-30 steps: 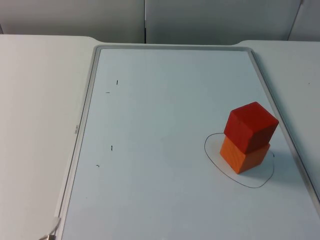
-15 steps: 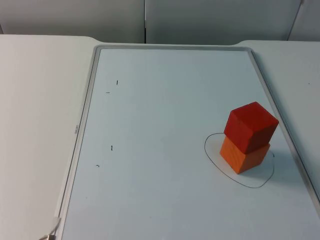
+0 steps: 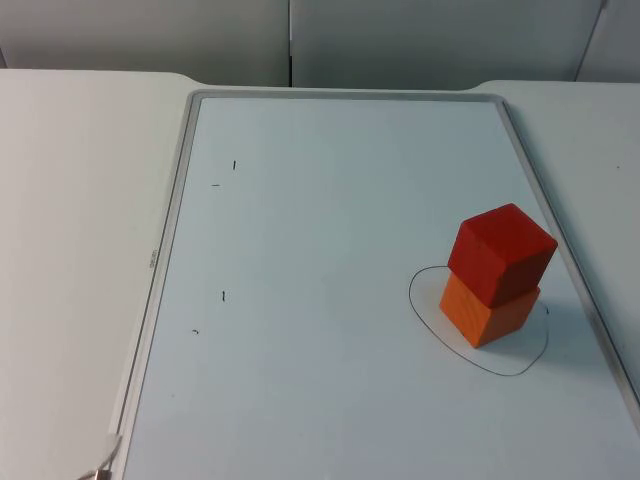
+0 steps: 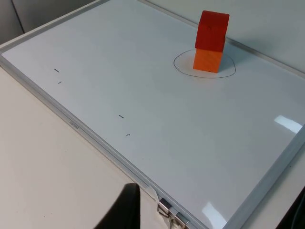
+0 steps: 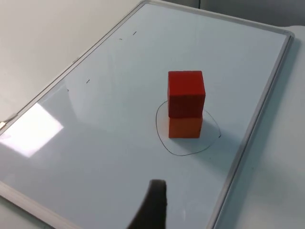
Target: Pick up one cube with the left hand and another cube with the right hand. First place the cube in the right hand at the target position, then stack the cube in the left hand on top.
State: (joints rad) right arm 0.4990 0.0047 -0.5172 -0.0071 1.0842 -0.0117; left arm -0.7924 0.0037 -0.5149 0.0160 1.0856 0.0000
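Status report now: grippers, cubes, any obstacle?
Both arms wait, pulled back. Red cube stacked on orange cube, inside drawn circle on whiteboard. Nothing in the way.

You cannot read the left gripper's fingertip point(image 4: 125, 210) or the right gripper's fingertip point(image 5: 153, 206): both blurred, edge-cut
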